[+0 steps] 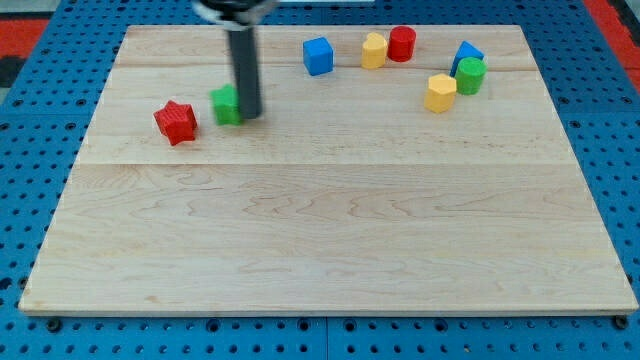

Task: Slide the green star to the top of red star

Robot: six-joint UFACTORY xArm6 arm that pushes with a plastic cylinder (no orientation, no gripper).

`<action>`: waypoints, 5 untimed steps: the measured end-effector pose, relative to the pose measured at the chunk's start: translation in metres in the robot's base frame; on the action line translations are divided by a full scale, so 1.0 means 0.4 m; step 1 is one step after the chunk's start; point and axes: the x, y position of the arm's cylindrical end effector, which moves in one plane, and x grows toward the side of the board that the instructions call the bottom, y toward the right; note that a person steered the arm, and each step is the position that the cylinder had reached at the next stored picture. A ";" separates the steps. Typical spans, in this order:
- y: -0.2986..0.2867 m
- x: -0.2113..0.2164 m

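My tip (249, 113) touches the green star (227, 105) on its right flank, red star (176, 122) lying just left; no pincer fitted, so its state cannot be told.

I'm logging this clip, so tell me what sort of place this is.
Probably a robotics lab tabletop setup. A pale wooden board lies on blue perforated matting; small coloured blocks sit scattered on it, such as the red star; and my tip rests against the green star's right side.
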 end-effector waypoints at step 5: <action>-0.103 -0.021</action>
